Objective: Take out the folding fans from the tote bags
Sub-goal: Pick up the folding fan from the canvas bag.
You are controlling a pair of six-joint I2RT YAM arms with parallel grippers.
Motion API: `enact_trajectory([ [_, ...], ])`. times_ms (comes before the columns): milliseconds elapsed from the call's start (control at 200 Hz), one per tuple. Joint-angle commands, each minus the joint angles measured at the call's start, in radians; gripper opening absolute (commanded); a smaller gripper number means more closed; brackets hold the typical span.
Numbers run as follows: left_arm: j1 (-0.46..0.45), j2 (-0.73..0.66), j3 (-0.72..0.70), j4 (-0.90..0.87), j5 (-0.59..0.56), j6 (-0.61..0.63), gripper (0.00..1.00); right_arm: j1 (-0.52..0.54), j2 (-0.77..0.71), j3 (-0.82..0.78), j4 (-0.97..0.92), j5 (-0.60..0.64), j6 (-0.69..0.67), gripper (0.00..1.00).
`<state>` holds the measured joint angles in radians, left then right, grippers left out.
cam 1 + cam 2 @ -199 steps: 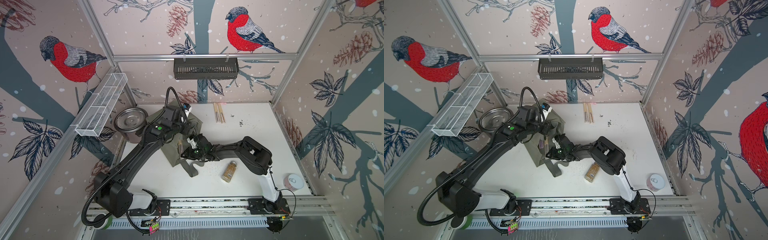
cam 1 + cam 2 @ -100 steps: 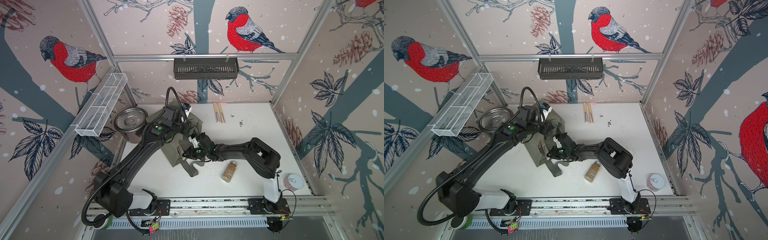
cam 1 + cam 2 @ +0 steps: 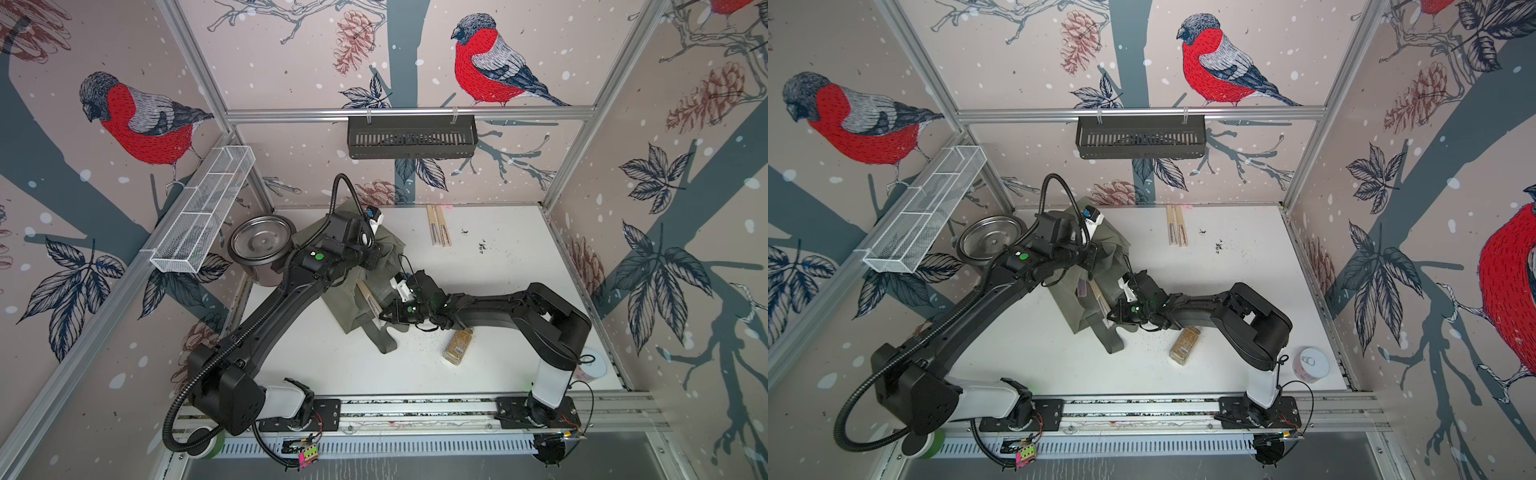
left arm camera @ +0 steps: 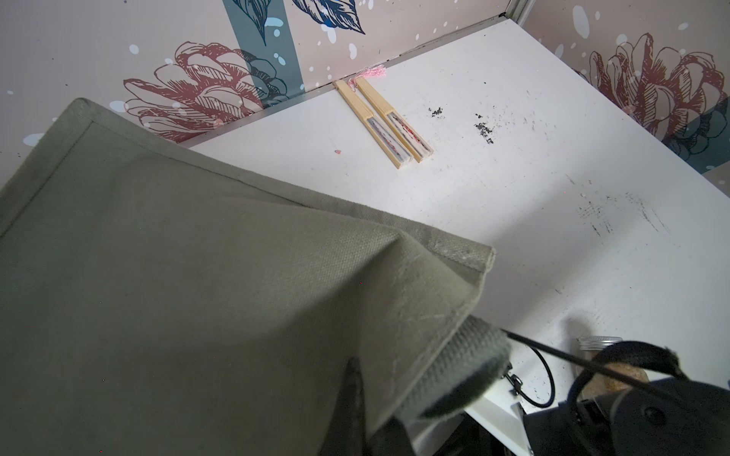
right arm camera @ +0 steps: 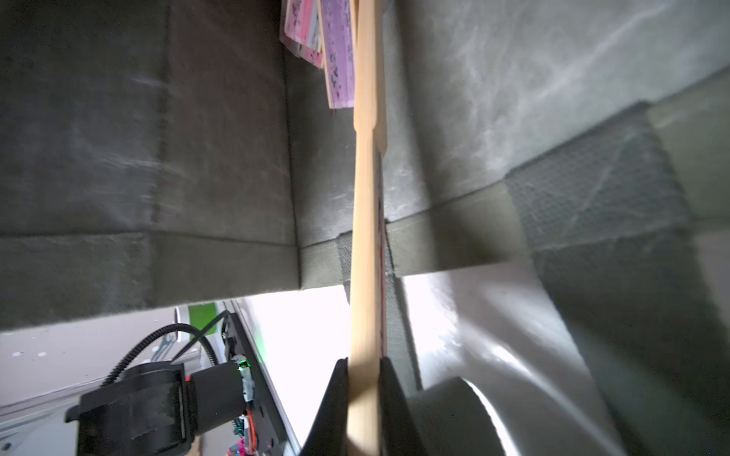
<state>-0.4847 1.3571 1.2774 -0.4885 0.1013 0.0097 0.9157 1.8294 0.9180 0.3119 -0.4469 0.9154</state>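
White tabletop (image 3: pixel 511 274), bullfinch-papered walls (image 3: pixel 291 62). Right gripper (image 5: pixel 364 367) has just clamped shut on a pale bamboo folding fan (image 5: pixel 367 221) at the mouth of the olive-grey fabric tote bag (image 5: pixel 221 166). Pink and purple fans (image 5: pixel 328 43) lie deeper ahead. Left gripper (image 4: pixel 357 379) pinches the bag's fabric, holding it up. Drawing the fan out can likely begin.

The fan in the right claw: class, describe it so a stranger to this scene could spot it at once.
Find the olive bag on the white table, beside the steel pot. A pale bamboo fan pokes from its mouth. Unlike the two fans by the back wall and the pink and purple ones deeper inside, it alone sits in the right claw.
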Motion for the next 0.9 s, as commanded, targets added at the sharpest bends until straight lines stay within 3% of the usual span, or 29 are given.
enact_trajectory([
  [0,-0.001,-0.006,0.0,0.009,-0.008,0.01,0.0,-0.001,-0.007,-0.01,0.006,0.02,-0.016,0.12],
  [225,-0.001,-0.001,0.0,0.01,-0.003,0.009,0.0,0.007,0.073,0.038,-0.005,0.028,-0.023,0.13],
  [570,0.0,0.002,-0.001,0.009,-0.008,0.01,0.0,0.035,0.185,0.128,-0.007,0.027,-0.019,0.25],
  [896,-0.003,0.002,-0.003,0.01,-0.012,0.01,0.0,0.033,0.122,0.123,-0.022,0.056,-0.034,0.15],
])
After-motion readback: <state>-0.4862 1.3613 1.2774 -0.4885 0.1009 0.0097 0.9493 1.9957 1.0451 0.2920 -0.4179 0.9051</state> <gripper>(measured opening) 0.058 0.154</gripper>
